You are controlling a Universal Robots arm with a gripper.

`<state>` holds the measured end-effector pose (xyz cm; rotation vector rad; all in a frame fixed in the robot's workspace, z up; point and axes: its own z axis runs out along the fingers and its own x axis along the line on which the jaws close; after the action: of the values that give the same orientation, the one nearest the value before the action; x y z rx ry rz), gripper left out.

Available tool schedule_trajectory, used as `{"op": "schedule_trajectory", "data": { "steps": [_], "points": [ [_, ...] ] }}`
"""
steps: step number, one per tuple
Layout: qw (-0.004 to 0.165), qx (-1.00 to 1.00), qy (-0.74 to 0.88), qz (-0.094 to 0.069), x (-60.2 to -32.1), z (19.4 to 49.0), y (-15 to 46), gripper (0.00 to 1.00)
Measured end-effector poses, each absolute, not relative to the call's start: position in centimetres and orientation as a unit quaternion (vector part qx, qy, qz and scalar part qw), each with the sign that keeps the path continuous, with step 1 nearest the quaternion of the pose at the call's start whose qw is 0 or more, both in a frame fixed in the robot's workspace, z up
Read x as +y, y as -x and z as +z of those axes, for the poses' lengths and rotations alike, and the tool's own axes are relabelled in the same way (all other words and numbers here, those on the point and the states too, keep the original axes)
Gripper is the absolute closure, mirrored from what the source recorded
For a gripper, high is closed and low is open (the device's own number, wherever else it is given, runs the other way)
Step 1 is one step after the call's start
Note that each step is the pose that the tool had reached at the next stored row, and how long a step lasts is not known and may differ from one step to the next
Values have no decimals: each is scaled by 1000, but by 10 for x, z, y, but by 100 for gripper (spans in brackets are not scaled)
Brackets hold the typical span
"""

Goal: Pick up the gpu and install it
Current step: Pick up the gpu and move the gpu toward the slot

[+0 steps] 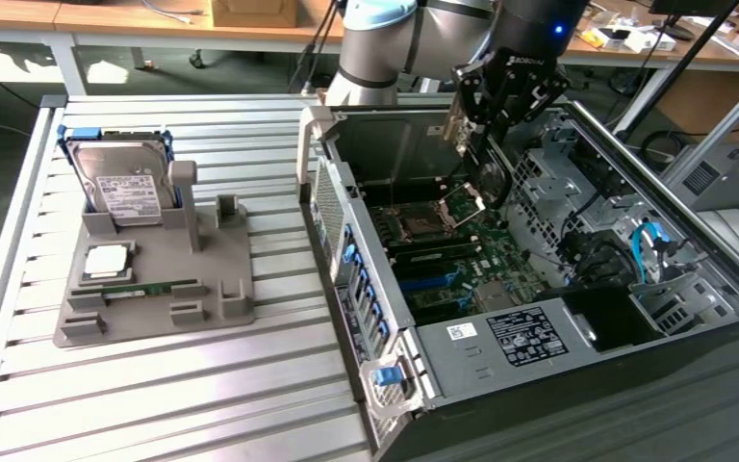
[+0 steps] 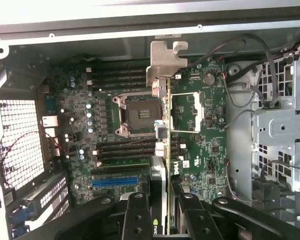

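**Tool** (image 2: 164,212) (image 1: 500,111): black, two-fingered, on a grey arm. It is closed on the gpu, with one finger (image 2: 137,215) on each flat face of the card. It hangs over the open computer case, above the far part of the circuit board.

**Gpu** (image 2: 163,150) (image 1: 483,171): thin card held on edge in the tool, clear of the bench. In the wrist view it is seen edge-on as a narrow strip. Its silver end bracket (image 2: 166,62) is at the end far from the fingers. The card hangs inside the case opening, over the circuit board and just beside the processor socket. Whether its lower edge touches the board cannot be told.

**Circuit board** (image 2: 202,135) (image 1: 453,265): green, lying flat on the case floor.
- Empty processor socket (image 2: 135,112) with a metal frame.
- Rows of dark memory slots on two sides of the socket.
- One blue slot (image 2: 115,181).

**Computer case** (image 1: 472,361): grey tower on its side with the side panel off. It lies on the bench towards the exterior view's right. A labelled power unit (image 1: 530,337) sits at the near end, and blue cables (image 1: 649,241) run by the drive bays.

**Holder** (image 1: 151,308): grey moulded stand on the bench, well apart from the case on the exterior view's left.
- Hard drive (image 1: 123,181), leaning upright.
- Square chip (image 1: 107,260).
- Green memory stick (image 1: 151,287), lying flat.

**Bench** (image 1: 151,404): slatted metal top.
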<state>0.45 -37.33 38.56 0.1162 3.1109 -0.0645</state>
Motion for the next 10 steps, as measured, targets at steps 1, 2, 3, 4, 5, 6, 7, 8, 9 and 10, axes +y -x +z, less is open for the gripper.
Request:
{"op": "schedule_trajectory", "data": {
  "steps": [1, 2, 3, 4, 5, 6, 7, 8, 9, 10],
  "points": [
    [14, 999, -37, -21, -373, 385, -5, 73],
    [14, 999, -37, -21, -373, 384, -5, 73],
    [14, 999, -37, -21, -373, 384, -6, 73],
    [14, 999, -37, -22, -373, 384, -6, 73],
    [14, 999, -37, -22, -373, 383, -6, 73],
    [14, 999, -37, -22, -373, 383, -7, 73],
    [14, 999, -37, -22, -373, 382, -7, 73],
    [14, 999, -37, -22, -373, 382, -7, 73],
    [14, 999, -37, -23, -373, 382, -8, 73],
    [14, 999, -37, -23, -373, 381, -8, 73]
  ]
}}
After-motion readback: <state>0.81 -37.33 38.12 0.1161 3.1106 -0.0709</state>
